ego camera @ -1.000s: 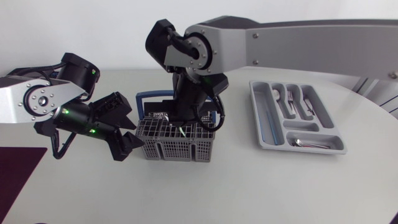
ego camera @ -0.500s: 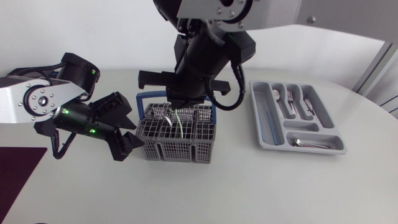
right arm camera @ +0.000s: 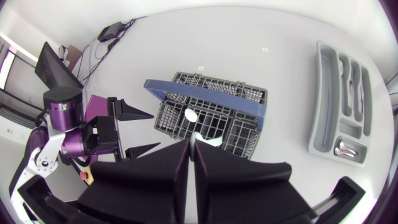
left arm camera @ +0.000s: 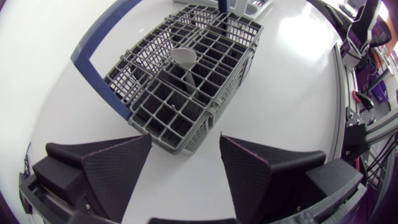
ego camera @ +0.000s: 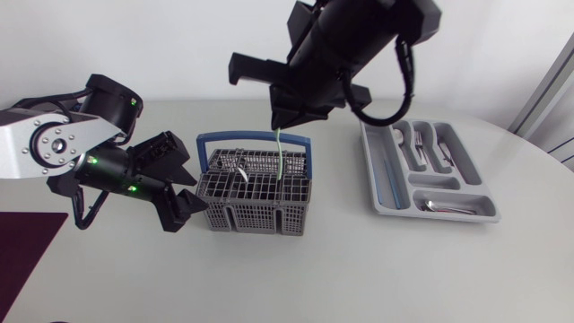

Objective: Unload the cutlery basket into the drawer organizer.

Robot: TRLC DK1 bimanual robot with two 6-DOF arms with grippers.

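A grey cutlery basket (ego camera: 256, 215) with a blue handle (ego camera: 254, 139) stands mid-table. High above it my right gripper (ego camera: 282, 122) is shut on a thin green-handled utensil (ego camera: 282, 157), which hangs down with its lower end just over the basket's compartments. In the right wrist view the utensil's pale green end (right arm camera: 204, 140) pokes out ahead of the closed fingers (right arm camera: 177, 171), over the basket (right arm camera: 169, 118). My left gripper (ego camera: 182, 191) stands open at the basket's left end, empty. Its wrist view shows the basket (left arm camera: 155, 118) just ahead, a spoon (left arm camera: 185, 58) upright inside. The grey drawer organizer (ego camera: 369, 157) lies at the right.
The organizer holds forks (ego camera: 418, 144) in a middle slot and spoons (ego camera: 444, 207) in the front compartment. A dark purple mat (ego camera: 27, 256) lies at the table's front left corner. More cutlery (ego camera: 235, 169) stands in the basket.
My right arm has risen from the basket and shifted right, drawing the green-handled utensil up out of the compartments. The left arm and the basket have stayed where they were.
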